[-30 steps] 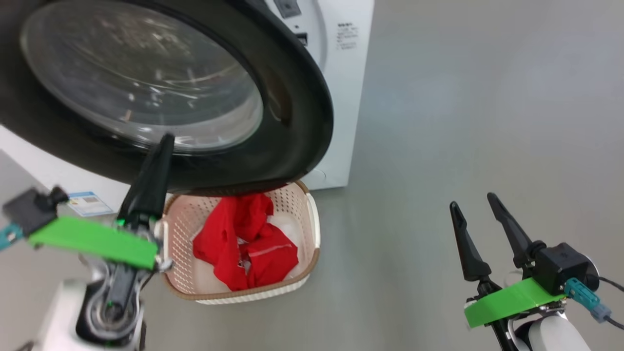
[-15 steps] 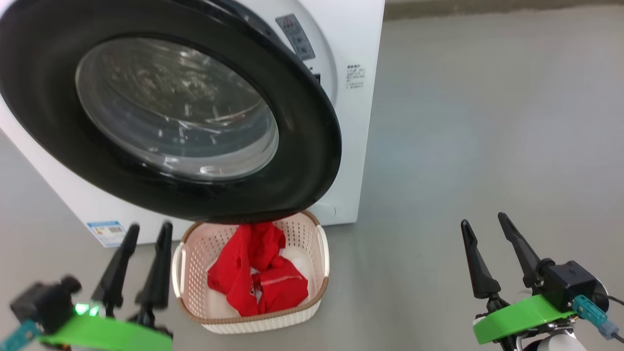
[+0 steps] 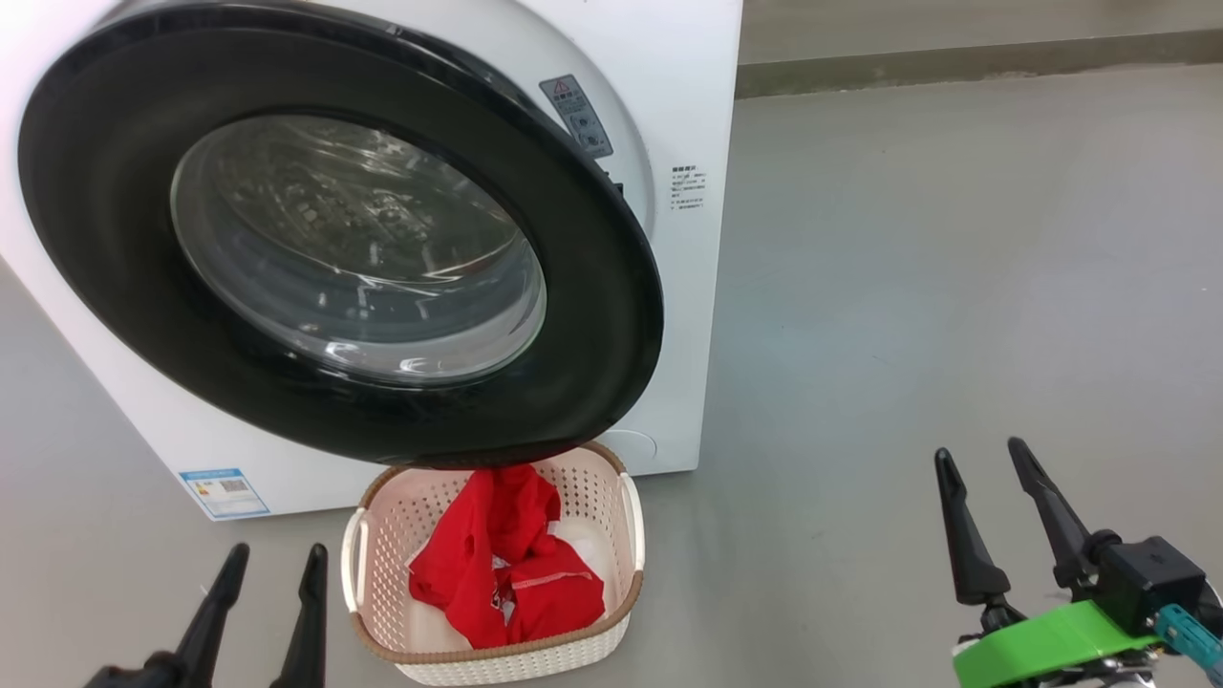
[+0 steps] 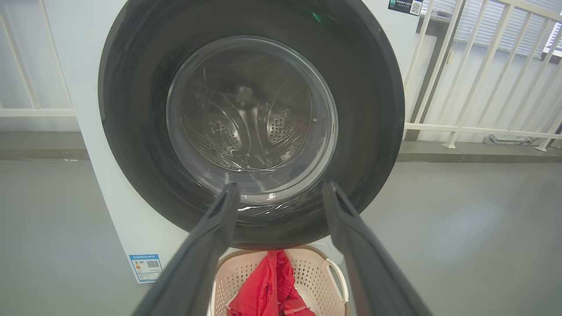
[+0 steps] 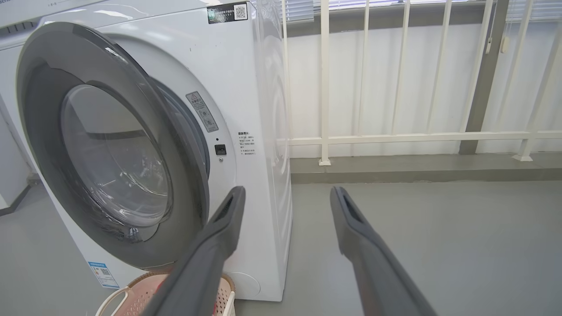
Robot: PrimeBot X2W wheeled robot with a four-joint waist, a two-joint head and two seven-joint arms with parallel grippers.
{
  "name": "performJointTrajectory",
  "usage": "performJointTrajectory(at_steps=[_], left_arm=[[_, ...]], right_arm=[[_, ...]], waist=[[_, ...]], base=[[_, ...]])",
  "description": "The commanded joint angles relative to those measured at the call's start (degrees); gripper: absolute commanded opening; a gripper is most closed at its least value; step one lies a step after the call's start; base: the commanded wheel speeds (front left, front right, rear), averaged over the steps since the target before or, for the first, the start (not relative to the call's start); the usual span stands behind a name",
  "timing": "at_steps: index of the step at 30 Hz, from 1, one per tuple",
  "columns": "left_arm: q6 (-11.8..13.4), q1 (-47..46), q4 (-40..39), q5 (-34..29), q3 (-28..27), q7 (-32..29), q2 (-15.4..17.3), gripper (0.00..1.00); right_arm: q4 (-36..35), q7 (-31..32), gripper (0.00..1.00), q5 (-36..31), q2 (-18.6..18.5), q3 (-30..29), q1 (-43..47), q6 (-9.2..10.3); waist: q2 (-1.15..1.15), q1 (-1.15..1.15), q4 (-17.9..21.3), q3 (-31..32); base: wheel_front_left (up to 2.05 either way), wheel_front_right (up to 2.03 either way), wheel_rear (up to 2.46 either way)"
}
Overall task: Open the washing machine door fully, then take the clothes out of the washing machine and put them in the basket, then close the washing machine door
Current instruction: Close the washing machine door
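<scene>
The washing machine (image 3: 688, 315) stands on the grey floor (image 3: 955, 287) and takes the upper left of the head view. The washing machine door (image 3: 592, 287) is swung almost against the front. In the right wrist view its right edge seems to stand a little off the white panel, so I judge that it is not latched, but I cannot be sure. Through the glass the steel drum (image 4: 250, 118) looks empty.

The basket (image 3: 516, 664) sits on the floor just below the lower rim of the door. The clothes (image 3: 516, 583) lie inside it, a red heap whose top comes near that rim.

The left gripper (image 3: 275, 552) and the right gripper (image 3: 979, 449) are low and well apart from the door. The fingers of each are spread and nothing is between them.

What remains seems to be the closing of the door, and here are the risks. A weak push would leave it ajar. The rim is glossy and round, so a finger could slip off. An arm that comes low could knock the basket.
</scene>
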State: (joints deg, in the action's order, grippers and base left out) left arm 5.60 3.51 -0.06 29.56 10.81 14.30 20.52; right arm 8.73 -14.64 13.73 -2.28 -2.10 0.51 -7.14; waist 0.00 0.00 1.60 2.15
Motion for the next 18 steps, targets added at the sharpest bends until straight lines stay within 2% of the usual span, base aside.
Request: performJointTrajectory(at_steps=[1, 7, 18], left_arm=[[0.55, -0.83, -1.96, -1.15, -2.97, 0.66, 0.20, 1.00], [0.87, 0.87, -2.97, -4.64, -4.79, 0.68, -1.58, 1.00], [-1.30, 1.82, -2.92, -7.80, -7.41, 0.69, -3.68, 1.00]], right_arm=[[-1.76, -0.36, 1.00, 0.47, -0.60, 0.81, -0.37, -0.35], [-1.70, -0.36, 1.00, 0.86, -0.60, 1.22, 0.30, -0.35], [-1.26, -0.36, 1.00, 1.04, -0.60, 2.16, 0.56, -0.35]], waist=[[0.00, 0.00, -0.05, 0.17], [0.00, 0.00, 0.03, 0.58], [0.00, 0.00, 0.24, 0.77]], base=[[0.00, 0.00, 0.00], [0.00, 0.00, 0.00], [0.00, 0.00, 0.00]])
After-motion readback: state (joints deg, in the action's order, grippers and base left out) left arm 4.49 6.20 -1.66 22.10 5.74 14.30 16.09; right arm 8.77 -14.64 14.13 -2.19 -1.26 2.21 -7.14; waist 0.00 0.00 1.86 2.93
